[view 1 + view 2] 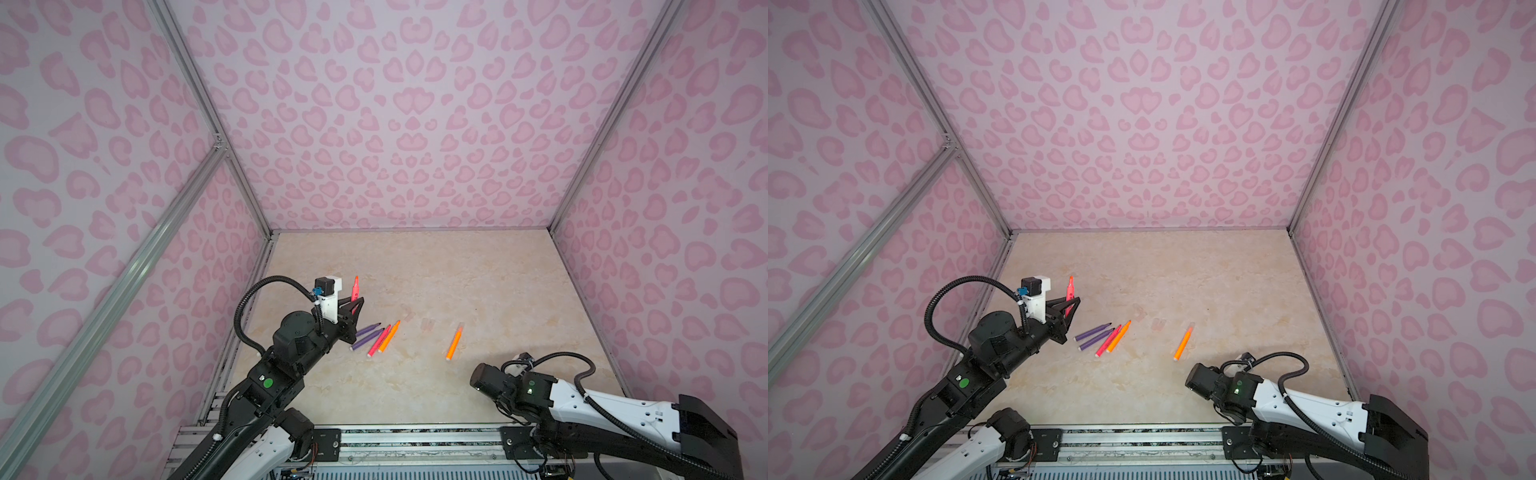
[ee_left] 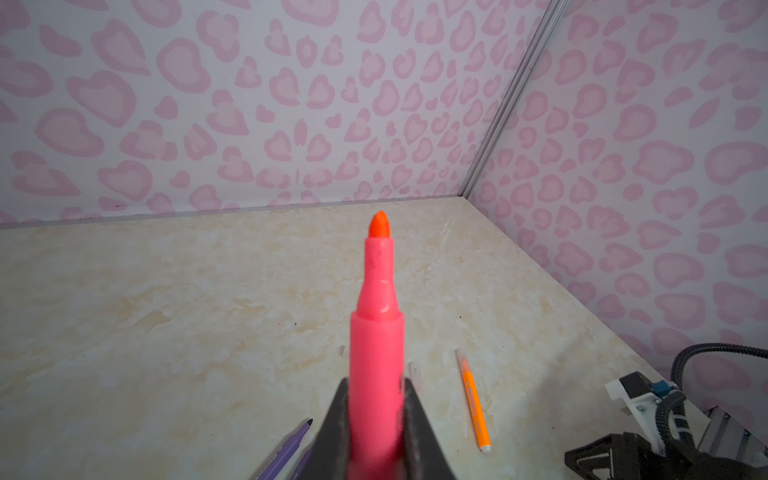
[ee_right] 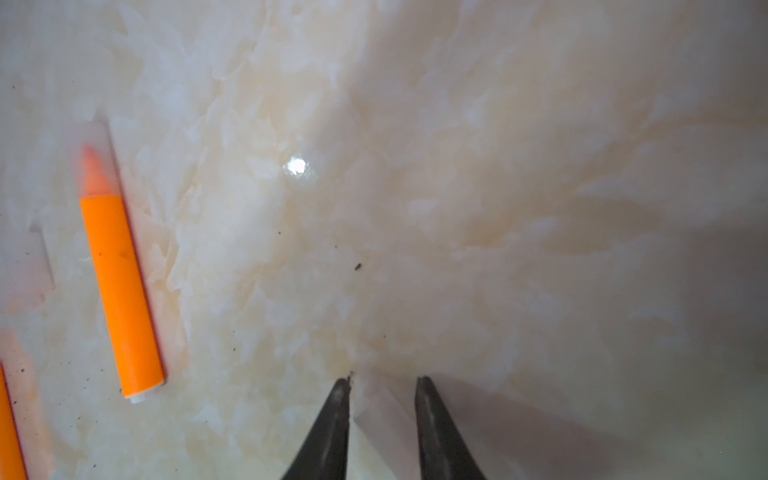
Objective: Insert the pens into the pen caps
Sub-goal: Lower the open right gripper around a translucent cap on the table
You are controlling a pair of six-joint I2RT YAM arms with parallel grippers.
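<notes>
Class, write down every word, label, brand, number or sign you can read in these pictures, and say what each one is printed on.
No text here can be read.
Orange pen: small dark print runs along its barrel, too small and blurred to read.
Pink pen: no print on the side that shows.
Walls, table and arms: no words or numbers are visible.

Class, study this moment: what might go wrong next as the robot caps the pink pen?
1. The clear cap sits only at the right gripper's fingertips; it may slip or tilt.
2. The left gripper holds the pink pen well back from its bare tip, which could wobble and miss the cap.
</notes>
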